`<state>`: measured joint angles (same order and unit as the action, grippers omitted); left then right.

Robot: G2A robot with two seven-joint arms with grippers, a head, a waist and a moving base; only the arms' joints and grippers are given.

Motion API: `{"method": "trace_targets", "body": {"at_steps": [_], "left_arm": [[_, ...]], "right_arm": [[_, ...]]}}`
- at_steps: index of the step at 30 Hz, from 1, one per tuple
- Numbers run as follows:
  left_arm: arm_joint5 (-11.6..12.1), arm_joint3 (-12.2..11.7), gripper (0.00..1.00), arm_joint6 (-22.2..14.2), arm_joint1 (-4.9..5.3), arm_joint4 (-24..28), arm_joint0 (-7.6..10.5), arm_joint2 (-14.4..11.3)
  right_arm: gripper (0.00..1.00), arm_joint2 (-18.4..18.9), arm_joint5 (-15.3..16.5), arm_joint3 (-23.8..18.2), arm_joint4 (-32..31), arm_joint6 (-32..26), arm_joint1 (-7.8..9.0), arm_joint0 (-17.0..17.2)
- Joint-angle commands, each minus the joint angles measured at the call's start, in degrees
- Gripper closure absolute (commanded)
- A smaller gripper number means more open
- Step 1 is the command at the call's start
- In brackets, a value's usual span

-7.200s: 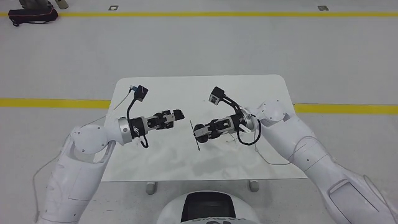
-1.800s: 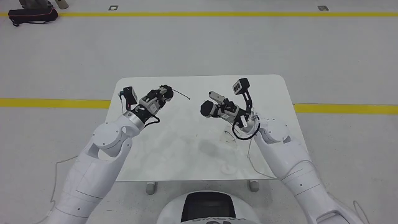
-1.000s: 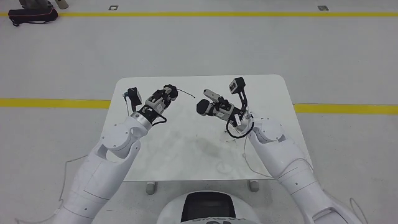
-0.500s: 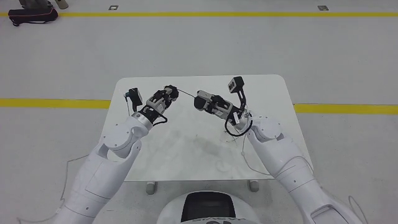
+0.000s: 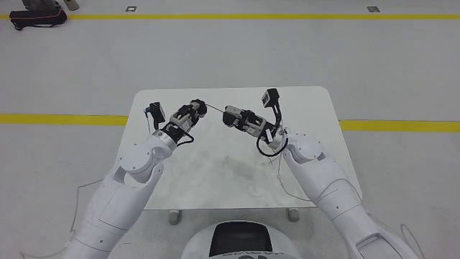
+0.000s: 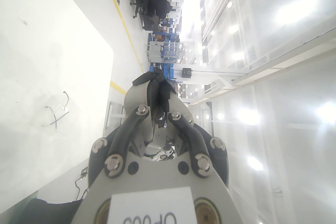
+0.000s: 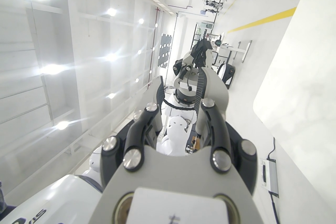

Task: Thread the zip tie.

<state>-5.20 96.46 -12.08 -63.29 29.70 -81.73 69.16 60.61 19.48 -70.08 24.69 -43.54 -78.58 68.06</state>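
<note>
A thin black zip tie [image 5: 213, 108] sticks out of my left gripper [image 5: 197, 107] toward the right, above the far middle of the white table [image 5: 302, 180]. The left gripper's fingers [image 6: 155, 93] are pressed together on the tie's end. My right gripper [image 5: 228, 114] faces it from the right, at the tie's free tip. Its fingers [image 7: 210, 86] stand apart in the right wrist view, and the left gripper [image 7: 187, 70] shows through the gap. I cannot tell whether the tip touches the right gripper.
A few short black wire bits [image 6: 56, 114] lie on the table below the arms. The table's far edge [image 5: 230, 89] is close behind both grippers. A yellow floor line [image 5: 65, 119] runs past the table.
The zip tie, first held low by the right gripper, is now in the left gripper. Over the last second the right gripper moved left up to the tie's tip; the left barely moved.
</note>
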Motion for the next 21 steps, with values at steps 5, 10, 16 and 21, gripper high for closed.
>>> {"method": "trace_targets", "body": {"at_steps": [5,10,16,21], "left_arm": [[-0.28,-0.06,1.0,-0.2,-0.1,-0.25,0.0,0.06],[-0.44,-0.1,1.0,-0.05,-0.2,-0.52,-0.01,0.11],[-0.51,-0.22,1.0,0.15,-0.36,-0.68,0.06,0.09],[-0.5,-0.44,1.0,0.18,-0.48,-0.71,0.16,0.04]], "right_arm": [[0.77,-0.11,0.0,0.22,-0.85,0.13,-0.14,-0.07],[0.84,0.03,0.0,0.16,-1.35,0.2,-0.24,0.0],[0.88,0.19,0.0,-0.02,-1.95,0.27,-0.34,0.17],[0.92,0.33,0.0,-0.18,-2.46,0.38,-0.41,0.42]]}}
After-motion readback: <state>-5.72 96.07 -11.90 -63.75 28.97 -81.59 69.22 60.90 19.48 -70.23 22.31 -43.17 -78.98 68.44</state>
